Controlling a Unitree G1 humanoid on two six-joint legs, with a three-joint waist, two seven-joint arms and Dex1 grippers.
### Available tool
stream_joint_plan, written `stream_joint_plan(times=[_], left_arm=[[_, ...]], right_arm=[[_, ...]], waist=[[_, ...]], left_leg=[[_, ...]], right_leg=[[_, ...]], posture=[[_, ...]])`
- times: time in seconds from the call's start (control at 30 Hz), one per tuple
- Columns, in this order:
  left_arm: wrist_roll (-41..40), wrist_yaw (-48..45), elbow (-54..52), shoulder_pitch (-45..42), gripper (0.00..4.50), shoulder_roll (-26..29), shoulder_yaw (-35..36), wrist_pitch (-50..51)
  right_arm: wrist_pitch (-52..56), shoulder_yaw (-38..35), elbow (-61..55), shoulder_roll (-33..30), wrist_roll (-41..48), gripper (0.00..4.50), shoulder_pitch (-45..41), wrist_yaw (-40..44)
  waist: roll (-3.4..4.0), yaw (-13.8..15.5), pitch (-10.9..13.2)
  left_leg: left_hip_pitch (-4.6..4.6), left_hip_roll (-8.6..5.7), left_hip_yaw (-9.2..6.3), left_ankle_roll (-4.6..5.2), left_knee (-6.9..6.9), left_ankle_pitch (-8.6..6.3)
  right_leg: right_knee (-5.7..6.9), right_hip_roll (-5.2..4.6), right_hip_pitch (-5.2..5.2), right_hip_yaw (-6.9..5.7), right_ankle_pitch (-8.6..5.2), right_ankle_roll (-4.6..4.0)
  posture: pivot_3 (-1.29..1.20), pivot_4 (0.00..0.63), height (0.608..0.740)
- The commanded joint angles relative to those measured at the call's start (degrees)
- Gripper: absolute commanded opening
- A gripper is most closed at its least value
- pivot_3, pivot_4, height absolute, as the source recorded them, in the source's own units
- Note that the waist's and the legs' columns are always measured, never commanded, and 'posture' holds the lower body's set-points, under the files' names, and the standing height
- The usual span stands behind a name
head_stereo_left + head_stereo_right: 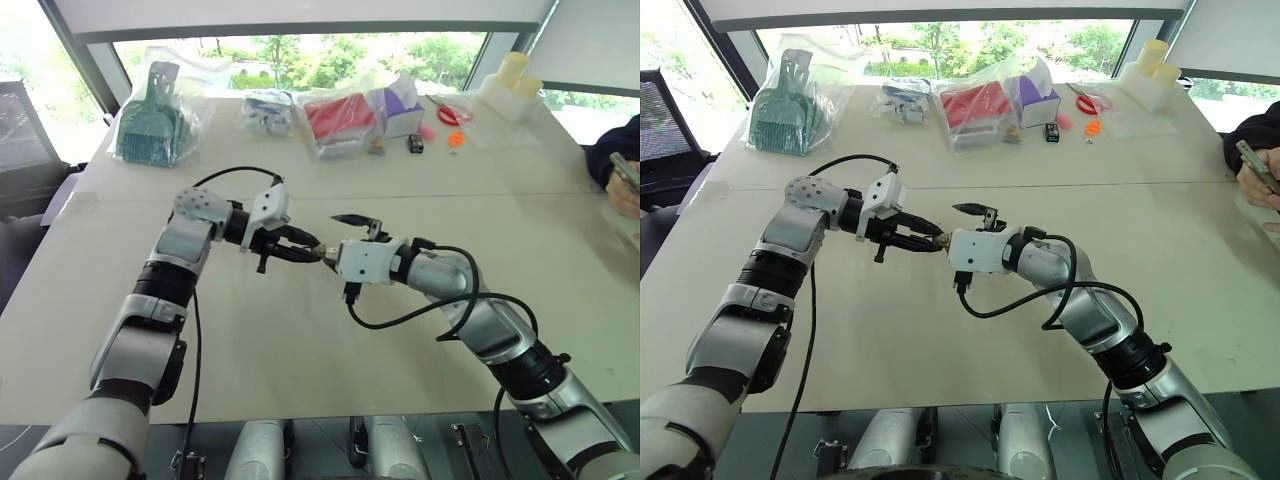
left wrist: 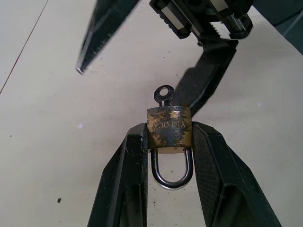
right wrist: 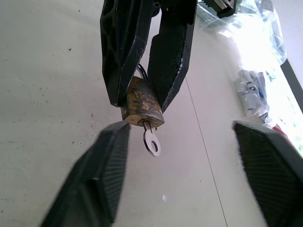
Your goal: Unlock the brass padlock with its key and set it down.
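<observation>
Your left tool [image 2: 168,142] clamps the brass padlock [image 2: 169,126] above the counter [image 1: 300,400] mid-scene, key [image 3: 151,141] seated in it. Your right tool [image 3: 182,165] faces it, fingers spread around the key, not gripping.

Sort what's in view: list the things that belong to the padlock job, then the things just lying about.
Job:
brass padlock, clamped in the left gripper
key, in the padlock
right gripper, fingers apart around the key

Lying about:
bagged green scoop
bagged red item
purple box
scissors
</observation>
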Motion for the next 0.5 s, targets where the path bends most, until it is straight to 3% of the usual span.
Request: stream_joint_plan(times=[0.03,0.13,0.37,0.5], left_arm=[[-1.1,0.4,-1.9,-0.3,0.74,0.5,0.2,-0.9],[-1.0,1.0,-1.9,-0.4,0.74,0.4,-0.1,-1.3],[-0.6,4.0,-1.8,-1.1,0.74,-0.6,0.0,-5.7],[0.7,6.0,-2.5,-1.3,0.74,-0.9,0.1,-14.1]], right_arm=[[-1.8,-1.7,-1.2,0.4,-0.8,1.55,-1.3,0.5],[-1.9,-1.8,-1.7,0.5,-1.0,0.02,-1.0,1.3],[0.5,-1.1,-1.8,1.8,0.7,0.02,-1.8,6.0],[12.0,-2.2,-1.1,4.4,7.7,0.02,-3.9,13.9]], waist=[[0.0,0.0,0.0],[0.0,0.0,0.0],[0.0,0.0,0.0],[0.0,0.0,0.0]], left_leg=[[0.0,0.0,0.01,0.0,0.0,0.0],[0.0,0.0,0.0,0.0,0.0,0.0],[0.01,0.0,0.01,0.0,0.0,0.0],[0.02,0.0,0.01,-0.01,0.0,0.0]], right_leg=[[0.0,0.0,0.0,0.0,0.0,0.0],[0.0,0.0,0.0,0.0,0.0,0.0],[0.01,0.0,0.01,0.0,0.0,0.0],[0.01,0.0,0.02,0.0,0.0,-0.01]], posture=[[0.0,0.15,0.74],[0.0,0.15,0.74],[0.0,0.15,0.74],[0.0,0.15,0.74]])
